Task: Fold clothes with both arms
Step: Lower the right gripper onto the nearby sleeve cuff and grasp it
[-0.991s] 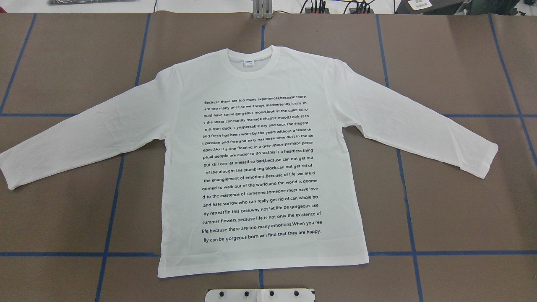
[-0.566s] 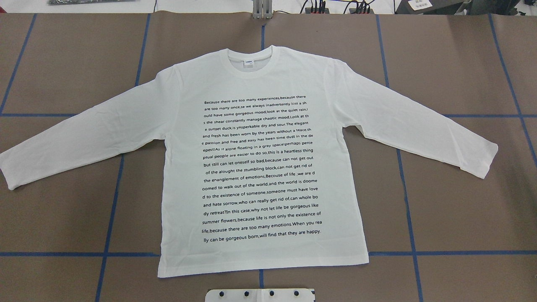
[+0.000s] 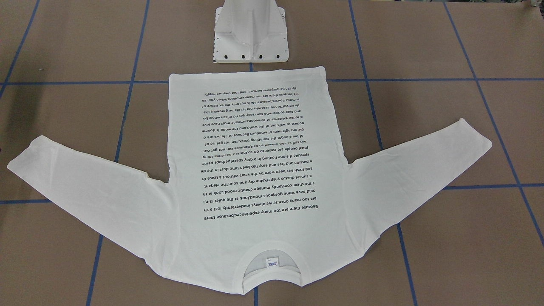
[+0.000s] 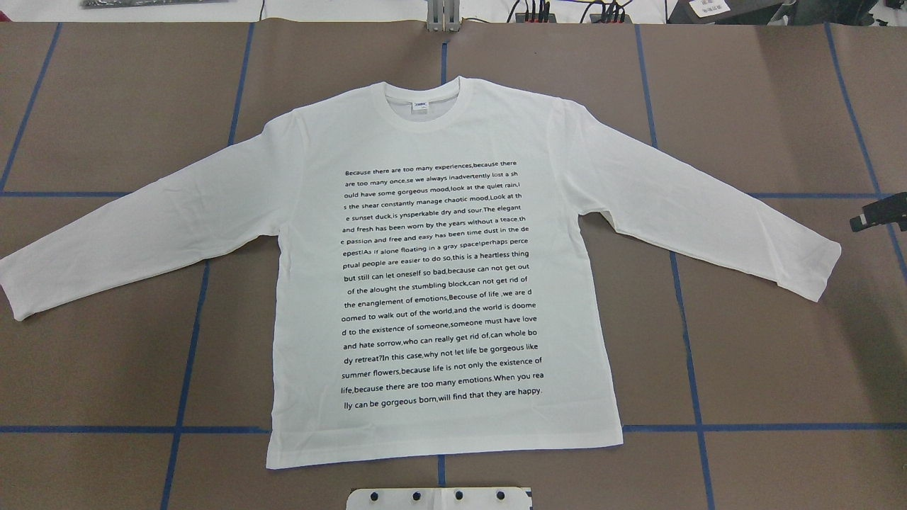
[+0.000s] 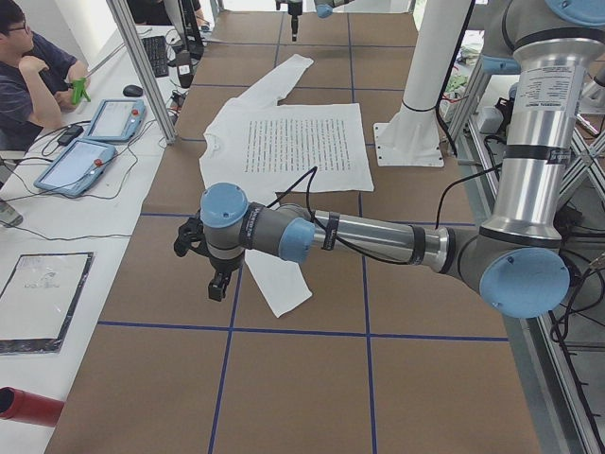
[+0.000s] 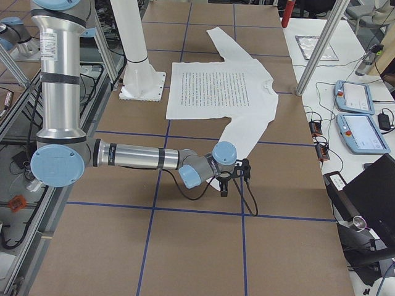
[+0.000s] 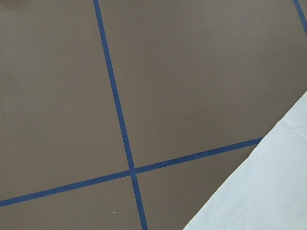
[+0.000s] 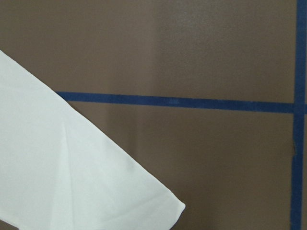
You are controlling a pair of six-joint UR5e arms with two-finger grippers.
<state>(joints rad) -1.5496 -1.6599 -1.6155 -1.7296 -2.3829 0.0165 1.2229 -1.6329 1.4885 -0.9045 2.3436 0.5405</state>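
Front-facing view: the T-shirt point(image 3: 255, 178) lies flat and print-up on the brown table point(image 3: 446, 246), which is marked with a blue tape grid point(image 3: 408, 79). Its long axis runs straight out from the white pedestal point(image 3: 250, 38). The hem lies just beside the pedestal and the collar point(image 3: 272, 279) with its tag point(image 3: 272, 262) points away from the robot, so the printed text point(image 3: 259, 157) reads upside down here. Both sleeves are spread wide and angled back toward the robot's side. Overhead view: same layout, collar at the far side. The cuff of the sleeve on the robot's left is cut off at the frame edge. The right gripper point(image 4: 859, 222) enters at the frame edge just beyond the other cuff, apart from it. Only a black tip shows, and whether the jaws are spread or pressed together cannot be told. Exterior left view: the left arm point(image 5: 378, 236) reaches high across the table. The left gripper point(image 5: 218, 284) hangs fingers-down high up beside the near cuff, with its jaw state unreadable from here. A seated person point(image 5: 28, 85) is at the side bench. Exterior right view: the right arm point(image 6: 136, 155) is stretched out lower down, with its wrist covering the near cuff. Left wrist view: a tape crossing and one straight white fabric edge at the lower corner. Right wrist view: a cuff corner over the tape.
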